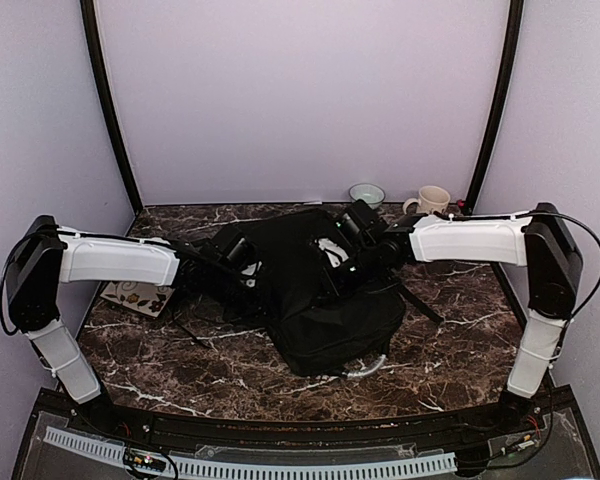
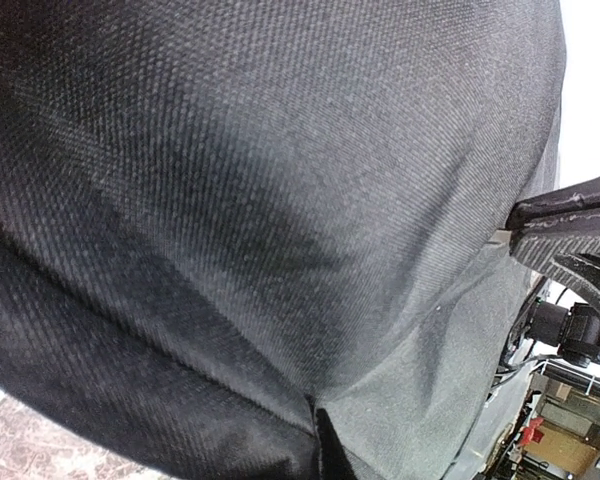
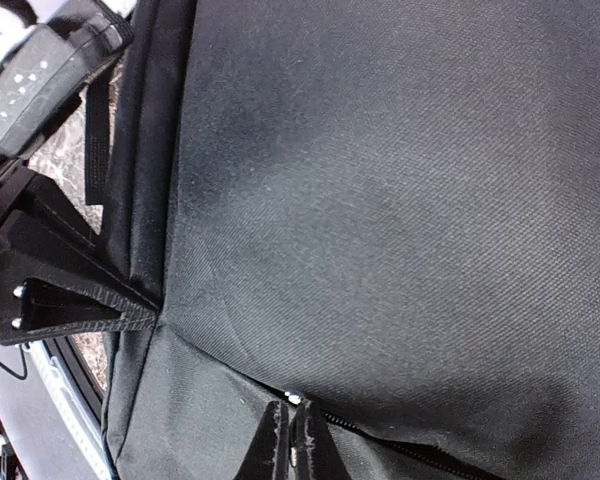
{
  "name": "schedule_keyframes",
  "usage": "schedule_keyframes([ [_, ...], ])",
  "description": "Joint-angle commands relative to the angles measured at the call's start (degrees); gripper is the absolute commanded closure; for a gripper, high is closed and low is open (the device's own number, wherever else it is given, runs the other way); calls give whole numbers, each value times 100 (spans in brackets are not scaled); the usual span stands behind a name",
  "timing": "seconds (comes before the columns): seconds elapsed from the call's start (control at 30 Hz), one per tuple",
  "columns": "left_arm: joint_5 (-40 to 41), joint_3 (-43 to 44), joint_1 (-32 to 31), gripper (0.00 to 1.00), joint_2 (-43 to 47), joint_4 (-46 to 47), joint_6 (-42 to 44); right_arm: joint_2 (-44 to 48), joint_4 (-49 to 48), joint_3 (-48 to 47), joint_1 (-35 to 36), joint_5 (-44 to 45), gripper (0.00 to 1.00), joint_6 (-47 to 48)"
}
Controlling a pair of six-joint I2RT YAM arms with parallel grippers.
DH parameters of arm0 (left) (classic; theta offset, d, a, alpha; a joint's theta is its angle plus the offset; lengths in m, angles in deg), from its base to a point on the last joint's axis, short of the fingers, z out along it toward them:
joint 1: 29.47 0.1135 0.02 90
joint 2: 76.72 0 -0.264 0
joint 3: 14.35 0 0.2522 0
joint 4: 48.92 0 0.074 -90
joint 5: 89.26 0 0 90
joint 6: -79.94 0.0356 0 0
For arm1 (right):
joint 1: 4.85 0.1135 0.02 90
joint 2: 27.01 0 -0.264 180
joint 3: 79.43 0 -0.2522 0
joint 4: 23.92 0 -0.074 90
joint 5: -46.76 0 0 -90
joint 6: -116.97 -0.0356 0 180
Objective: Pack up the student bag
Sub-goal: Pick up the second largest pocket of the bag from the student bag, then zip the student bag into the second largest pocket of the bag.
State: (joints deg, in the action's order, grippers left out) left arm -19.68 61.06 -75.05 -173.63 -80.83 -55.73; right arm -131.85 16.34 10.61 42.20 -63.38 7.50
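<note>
- Cloth in a two-armed hold: the large black rectangular fabric student bag (image 1: 320, 310) lies mid-table on the dark, white-veined marble table (image 1: 180, 370), with both arms reaching in over its far end.
- The right gripper (image 3: 286, 440) has its tips pinched together on the pull of a black zipper (image 3: 400, 448).
- The left gripper (image 2: 325, 445) shows narrow tips meeting at a crease in the weave. It appears clamped on the bag too, though the view is tight.
- Step in hand, by the look: lifting or spreading the bag to reach its opening.
- The next move likely calls for drawing the cloth apart without losing either pinch, then fetching contents, perhaps the flat patterned booklet (image 1: 135, 297) under the left arm.
- A small pale ceramic bowl (image 1: 367, 194) and a cream mug (image 1: 432, 200) stand behind the bag by the back wall.
</note>
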Motion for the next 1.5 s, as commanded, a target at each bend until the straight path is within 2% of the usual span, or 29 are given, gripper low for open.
schedule_keyframes([
  [0.0,366,227,-71,100,128,-504,128,-161,465,-466,151,472,100,144],
  [0.13,362,168,-82,100,172,-441,78,-196,787,-590,165,638,100,251],
  [0.37,364,146,-82,100,195,-416,80,-70,848,-244,165,980,100,320],
  [0.47,391,178,-82,100,221,-518,122,-12,919,-227,165,1548,100,389],
  [0.6,598,145,-82,100,325,-770,258,-65,1203,-301,129,2723,100,567],
  [0.7,794,99,-74,100,404,-1045,348,-11,1244,-270,5,3148,100,550],
  [0.9,1013,188,-57,100,494,-1508,455,198,1237,-48,-334,3455,100,451],
  [1.13,1120,841,-56,100,499,-2175,533,504,1105,442,-966,3546,100,475],
  [1.47,983,1206,-56,100,649,-2686,242,443,1525,313,-1232,3580,100,769],
])
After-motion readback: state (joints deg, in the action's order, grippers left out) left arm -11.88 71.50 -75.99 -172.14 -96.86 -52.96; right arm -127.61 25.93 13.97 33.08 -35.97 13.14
